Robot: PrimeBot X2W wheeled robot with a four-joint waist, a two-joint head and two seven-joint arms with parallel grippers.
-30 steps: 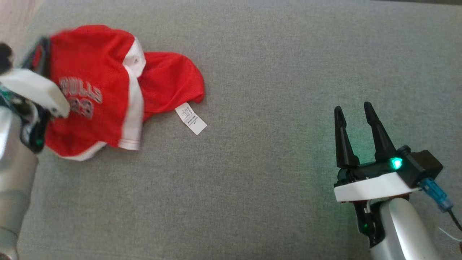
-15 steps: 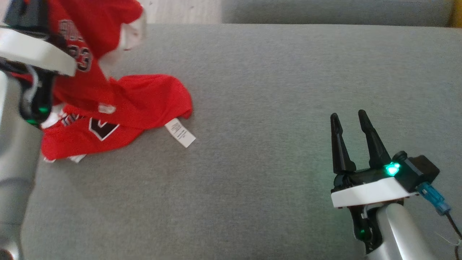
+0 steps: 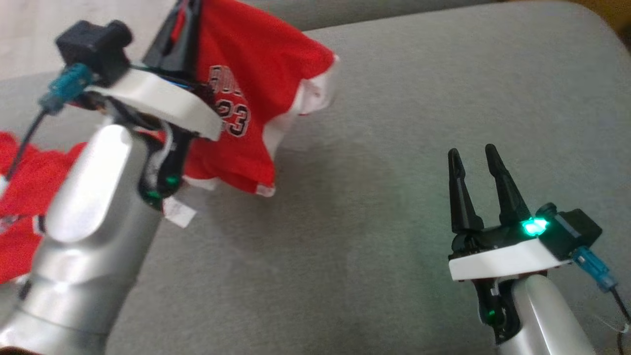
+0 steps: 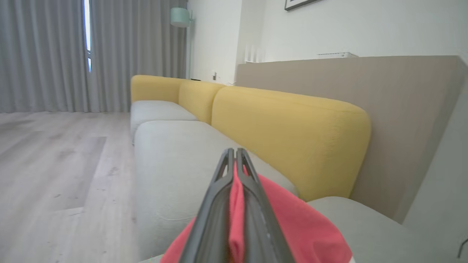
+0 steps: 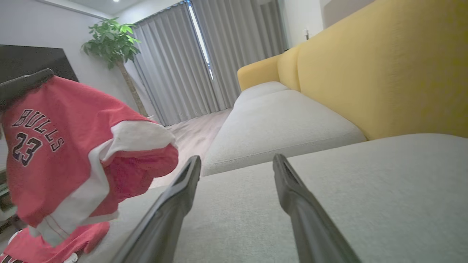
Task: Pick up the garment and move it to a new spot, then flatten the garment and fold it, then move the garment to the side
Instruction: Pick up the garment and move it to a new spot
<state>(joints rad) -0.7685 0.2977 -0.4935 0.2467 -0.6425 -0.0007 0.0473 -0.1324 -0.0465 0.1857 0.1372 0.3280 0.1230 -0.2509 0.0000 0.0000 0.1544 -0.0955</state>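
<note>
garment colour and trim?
Red garment with white trim, dark BULLS 23 lettering; clearest in the right wrist view.

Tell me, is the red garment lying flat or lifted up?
Lifted and bunched, not flat. The left gripper is shut on the red garment, which hangs in folds above the grey cushion.

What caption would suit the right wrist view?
Red Bulls jersey dangles beside open, empty jaws above a grey sofa.

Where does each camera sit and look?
Head: up on the robot's head, looks down at the grey sofa seat; shows left gripper clamping the red Bulls jersey, right gripper open.
Left wrist: looks along its shut fingers toward the yellow backrest.
Right wrist: looks between its open fingers across the seat.
Shared: all three show the jersey.
</note>
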